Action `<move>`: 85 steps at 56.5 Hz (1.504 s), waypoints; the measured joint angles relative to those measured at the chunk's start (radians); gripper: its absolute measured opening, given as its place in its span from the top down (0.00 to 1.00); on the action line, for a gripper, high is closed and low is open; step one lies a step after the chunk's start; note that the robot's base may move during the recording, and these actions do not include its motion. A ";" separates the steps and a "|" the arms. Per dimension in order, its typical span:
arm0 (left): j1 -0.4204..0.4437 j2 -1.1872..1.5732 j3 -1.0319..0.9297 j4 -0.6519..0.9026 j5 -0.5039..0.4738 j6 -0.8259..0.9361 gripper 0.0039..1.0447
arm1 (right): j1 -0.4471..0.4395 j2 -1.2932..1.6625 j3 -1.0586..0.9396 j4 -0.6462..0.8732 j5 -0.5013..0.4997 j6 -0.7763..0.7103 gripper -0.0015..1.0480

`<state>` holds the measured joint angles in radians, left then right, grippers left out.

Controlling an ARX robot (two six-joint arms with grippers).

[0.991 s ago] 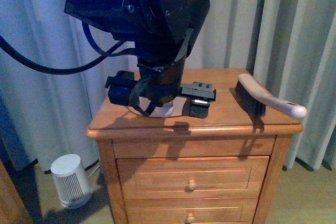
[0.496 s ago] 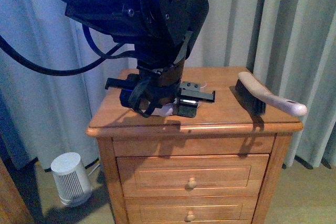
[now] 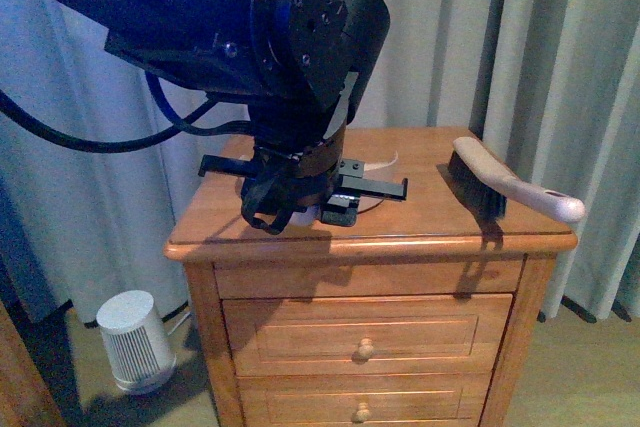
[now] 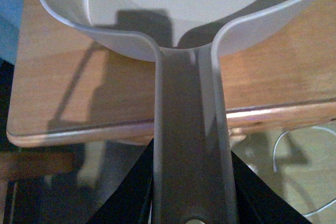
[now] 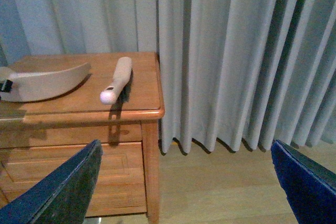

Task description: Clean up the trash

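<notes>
I can't find the crumpled white wad of trash in any view; if it is on the wooden nightstand (image 3: 430, 227), my left arm hides it. My left gripper (image 4: 191, 192) is clamped on the handle of the cream plastic dustpan (image 4: 173, 3), whose pan lies ahead of the fingers on the tabletop, bare where I can see it. The cream-handled, dark-bristled hand brush (image 3: 500, 185) lies untouched off to that gripper's right. My right gripper (image 5: 185, 153) hangs spread wide, empty. I judge that sweeping hasn't begun.

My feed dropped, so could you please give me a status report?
Left claw shut on dustpan, over nightstand. Right claw open, empty. Trash wad not visible. Brush untouched.
</notes>
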<state>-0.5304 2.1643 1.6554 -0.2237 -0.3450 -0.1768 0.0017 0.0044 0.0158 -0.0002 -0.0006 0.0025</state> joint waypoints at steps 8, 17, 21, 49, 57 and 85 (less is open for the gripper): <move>0.000 -0.140 -0.127 0.193 0.026 0.062 0.74 | 0.000 0.000 0.000 0.000 0.000 0.000 0.07; 0.002 -0.381 -0.325 0.430 0.034 0.178 0.74 | 0.000 0.000 0.000 0.000 0.000 0.000 0.07; 0.013 -0.489 -0.423 0.511 0.059 0.224 0.74 | 0.000 0.000 0.000 0.000 0.000 0.000 0.07; 0.331 -1.321 -1.027 0.497 0.291 0.367 0.74 | 0.000 0.000 0.000 0.000 0.000 0.000 0.07; 0.487 -1.529 -1.113 0.395 0.409 0.361 0.74 | 0.000 0.000 0.000 0.000 0.000 0.000 0.07; 0.798 -1.896 -1.315 0.202 0.690 0.333 0.74 | 0.000 0.000 0.000 0.000 0.000 0.000 0.07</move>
<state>0.2672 0.2684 0.3405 -0.0216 0.3450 0.1562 0.0017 0.0044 0.0158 -0.0002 -0.0006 0.0025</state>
